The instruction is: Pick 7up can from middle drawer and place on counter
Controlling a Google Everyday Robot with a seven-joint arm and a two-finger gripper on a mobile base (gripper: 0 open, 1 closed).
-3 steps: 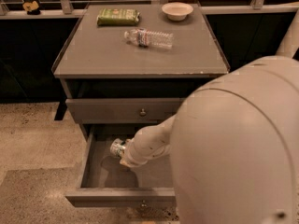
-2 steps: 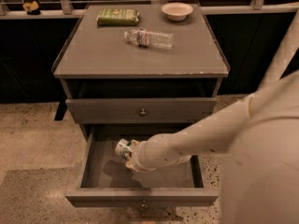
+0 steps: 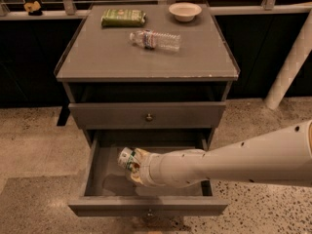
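The middle drawer (image 3: pixel 105 182) is seen pulled open at the bottom of the grey cabinet. The arm (image 3: pixel 234 160) is reached in from the right, over the drawer's right side. The gripper (image 3: pixel 135 166) is located above the drawer's inside, left of centre, and is clamped on the 7up can (image 3: pixel 126 158). The can is held tilted, its top turned up and to the left, clear of the drawer floor; a shadow is cast on the floor below it. The drawer front above (image 3: pixel 112 115) is shut, with a round knob (image 3: pixel 149 116) at its centre. On the counter (image 3: pixel 107 57), a clear water bottle (image 3: pixel 156 39) is laid on its side near the middle. A green packet (image 3: pixel 123 17) and a pale bowl (image 3: pixel 185 11) are placed at the back edge, well apart.
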